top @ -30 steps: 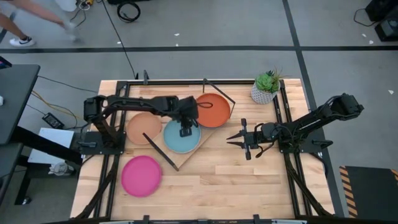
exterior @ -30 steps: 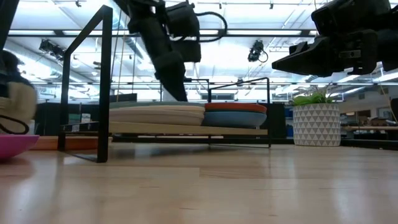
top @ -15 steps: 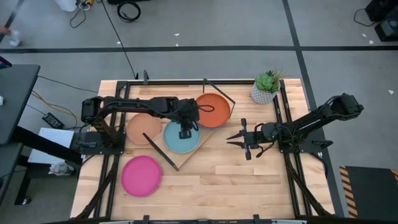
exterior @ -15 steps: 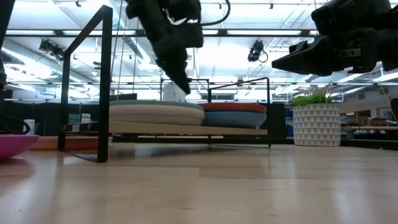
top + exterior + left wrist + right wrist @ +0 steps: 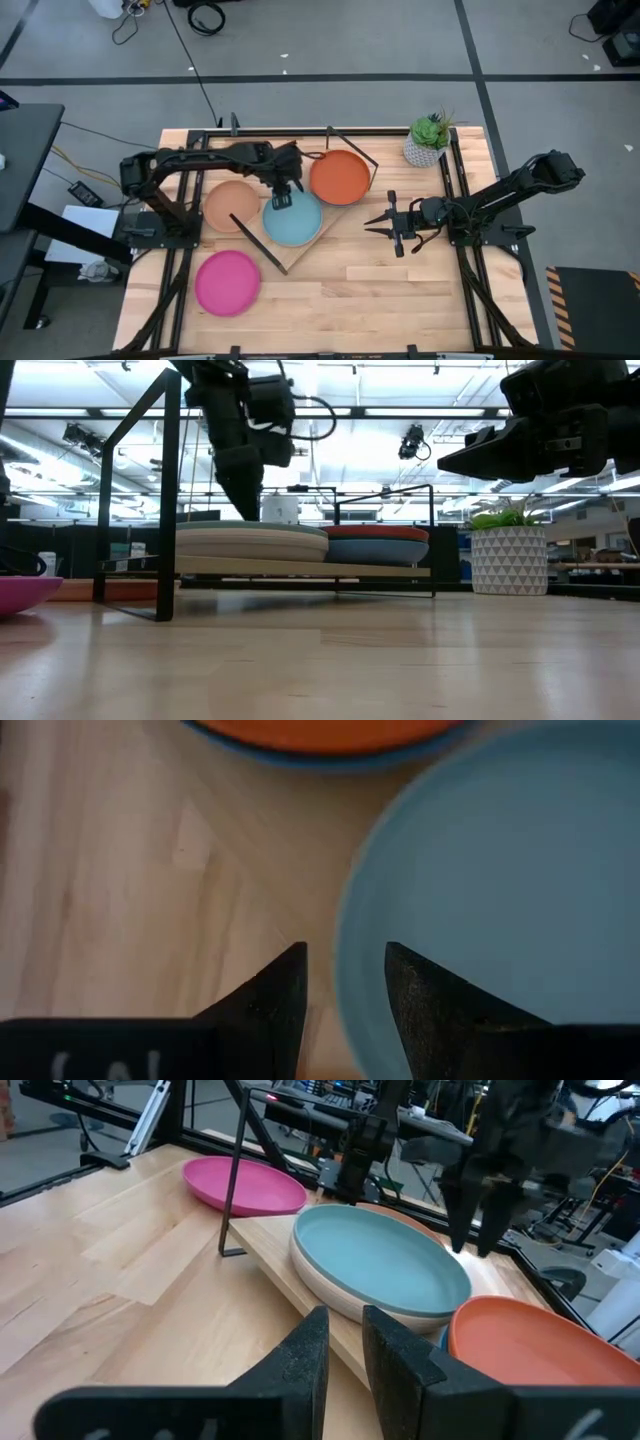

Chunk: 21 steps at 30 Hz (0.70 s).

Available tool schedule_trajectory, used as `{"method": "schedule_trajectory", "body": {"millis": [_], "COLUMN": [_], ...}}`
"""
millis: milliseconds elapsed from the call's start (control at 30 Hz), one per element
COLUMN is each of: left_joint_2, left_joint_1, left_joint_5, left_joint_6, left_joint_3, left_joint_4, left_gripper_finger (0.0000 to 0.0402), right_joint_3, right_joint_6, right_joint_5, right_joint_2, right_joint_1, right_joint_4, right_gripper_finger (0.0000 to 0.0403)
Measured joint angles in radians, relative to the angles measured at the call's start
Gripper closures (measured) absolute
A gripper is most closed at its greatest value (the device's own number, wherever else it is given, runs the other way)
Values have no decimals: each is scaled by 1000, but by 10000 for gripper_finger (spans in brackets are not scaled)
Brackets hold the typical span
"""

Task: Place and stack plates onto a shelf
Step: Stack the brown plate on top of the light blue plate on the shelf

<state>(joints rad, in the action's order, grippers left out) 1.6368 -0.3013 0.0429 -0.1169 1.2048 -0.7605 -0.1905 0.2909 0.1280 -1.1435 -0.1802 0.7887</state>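
Note:
The light blue plate (image 5: 295, 222) tops a stack in the middle of the shelf (image 5: 268, 250), resting on a cream plate (image 5: 330, 1295). The tan plate (image 5: 228, 205) lies on the table left of the shelf, and the orange plate (image 5: 341, 177) lies on a blue one (image 5: 378, 552) on the shelf. The pink plate (image 5: 227, 282) lies on the table near the left front. My left gripper (image 5: 281, 198) hovers open over the light blue plate's far-left rim (image 5: 350, 935), fingers pointing down. My right gripper (image 5: 366, 222) waits slightly open above the table, right of the shelf.
A potted plant (image 5: 426, 143) stands at the far right of the table. The shelf's black wire legs (image 5: 232, 1190) and frame (image 5: 165, 500) rise around the board. Bare wood lies between the shelf and the table's near edge.
My left gripper has moved from above the middle of the light blue plate toward the table's far-left, ending over that plate's rim. The plates have stayed where they were.

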Motion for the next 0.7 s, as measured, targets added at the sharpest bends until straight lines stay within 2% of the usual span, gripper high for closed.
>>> {"method": "schedule_trajectory", "body": {"millis": [133,400,700], "left_joint_2": [-45,-151,-151], "left_joint_1": [-54,-225,-346], "left_joint_5": [-5,-4,0], "left_joint_6": [-3,35,-26], "left_joint_3": [-41,-212,-335], "left_joint_4": [-16,-9,-30], "left_gripper_finger": [260,260,260], "right_joint_3": [0,0,0], "right_joint_6": [1,8,11], "right_joint_5": [0,0,0], "right_joint_2": [0,0,0], "right_joint_1": [0,0,0], "right_joint_4": [-1,-5,2], "right_gripper_finger": [332,332,332]}}
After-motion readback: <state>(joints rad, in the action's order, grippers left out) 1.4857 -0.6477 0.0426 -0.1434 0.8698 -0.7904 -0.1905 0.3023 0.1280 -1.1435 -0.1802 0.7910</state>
